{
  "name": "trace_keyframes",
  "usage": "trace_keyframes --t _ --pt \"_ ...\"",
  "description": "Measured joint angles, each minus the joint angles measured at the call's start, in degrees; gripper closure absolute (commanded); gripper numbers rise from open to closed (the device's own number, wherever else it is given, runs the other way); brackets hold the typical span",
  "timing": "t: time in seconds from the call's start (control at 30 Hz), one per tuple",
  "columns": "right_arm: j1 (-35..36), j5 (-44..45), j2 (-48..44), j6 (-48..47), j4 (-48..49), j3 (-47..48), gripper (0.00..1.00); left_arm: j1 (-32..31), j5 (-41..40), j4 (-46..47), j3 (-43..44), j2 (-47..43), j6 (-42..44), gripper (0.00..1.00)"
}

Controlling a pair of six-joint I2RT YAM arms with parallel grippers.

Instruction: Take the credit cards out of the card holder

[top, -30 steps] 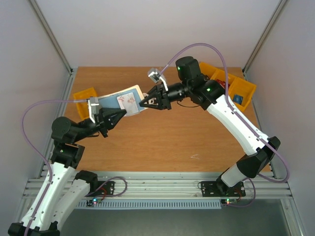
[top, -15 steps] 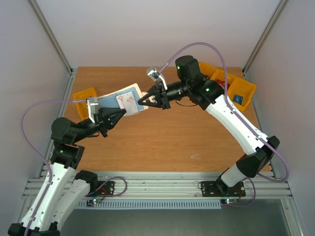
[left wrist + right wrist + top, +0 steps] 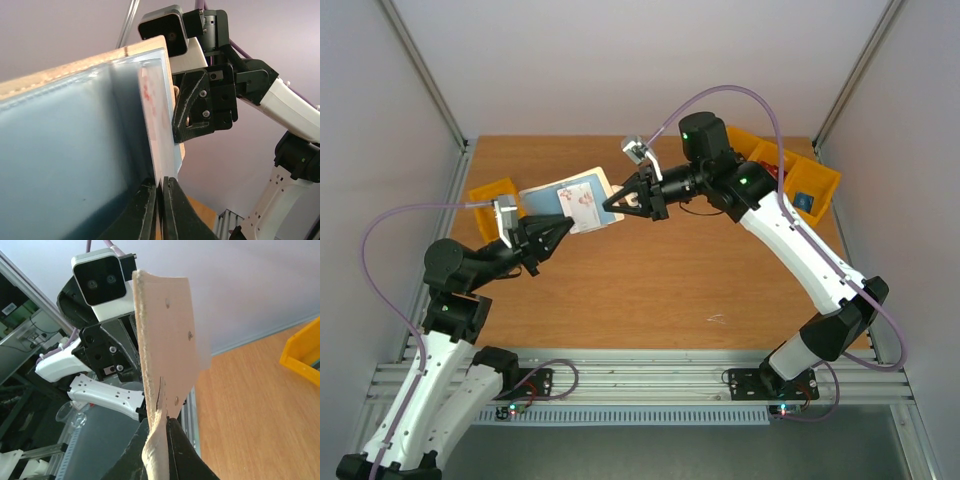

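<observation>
Extraction step: holder aloft, right gripper clenched on its 3 o'clock edge; left gripper seemingly pinching card from 7 o'clock. Next: draw card toward 7, holder steady.

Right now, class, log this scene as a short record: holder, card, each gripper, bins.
card holder: open, lifted off the table, between both grippers
credit card: pale with red marks, against the holder's inside
left gripper: shut on the credit card's edge
right gripper: shut on the card holder's outer flap
yellow bins: far left and far right of the table
</observation>
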Motion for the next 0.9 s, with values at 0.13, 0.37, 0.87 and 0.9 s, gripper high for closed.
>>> trace_keyframes --t 0.13,0.37,0.87,0.9 --pt "-0.59 0.04 0.00 -0.07 -0.39 0.00 0.99 -0.02 -0.13 0.00 -0.07 -0.04 -0.11 1.00" --pt "-2.80 0.02 -0.11 0.63 -0.04 -0.39 0.99 0.00 -2.93 -0.24 -0.44 -0.66 -0.66 1.00" --pt "-15.63 14.97 0.61 18.64 4.85 -15.58 0.99 1.29 -27.74 -14.78 -2.01 -3.15 3.28 1.00" --pt "-15.30 15.37 1.49 20.35 5.44 -16.74 0.99 1.33 -28.09 -14.91 -2.36 -3.15 3.34 1.00"
